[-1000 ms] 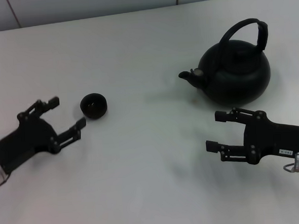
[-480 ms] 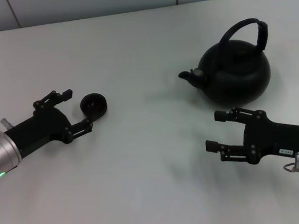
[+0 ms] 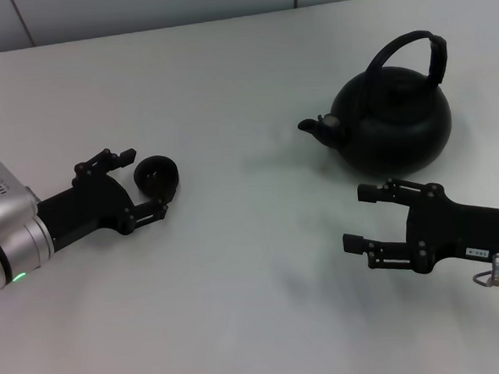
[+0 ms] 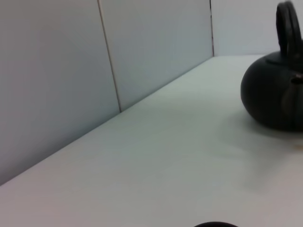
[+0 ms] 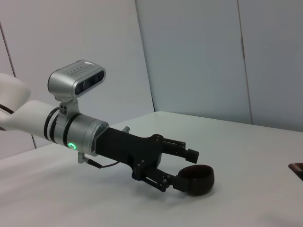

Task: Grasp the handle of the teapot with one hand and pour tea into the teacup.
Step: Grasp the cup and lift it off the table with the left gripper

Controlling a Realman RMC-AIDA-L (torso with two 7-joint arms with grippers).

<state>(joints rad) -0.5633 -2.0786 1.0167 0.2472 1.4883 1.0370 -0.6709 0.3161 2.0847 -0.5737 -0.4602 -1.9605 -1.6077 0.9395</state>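
Note:
The black teapot (image 3: pixel 394 125) stands upright at the back right, its spout pointing left and its arched handle (image 3: pixel 406 46) raised over the lid. It also shows in the left wrist view as the teapot (image 4: pixel 274 94). The small black teacup (image 3: pixel 157 177) sits at the left. My left gripper (image 3: pixel 145 182) is open, with one finger on each side of the teacup (image 5: pixel 195 179); no contact shows. In the right wrist view the left gripper (image 5: pixel 182 168) reaches in beside the cup. My right gripper (image 3: pixel 357 218) is open and empty, low over the table in front of the teapot.
The white table (image 3: pixel 257 305) runs back to a pale panelled wall (image 4: pixel 57 71). A camera housing (image 5: pixel 76 78) sits on top of the left arm's silver wrist.
My left arm has slid to the right along the table, so its open fingers now stand around the teacup. The right arm and the teapot have not moved.

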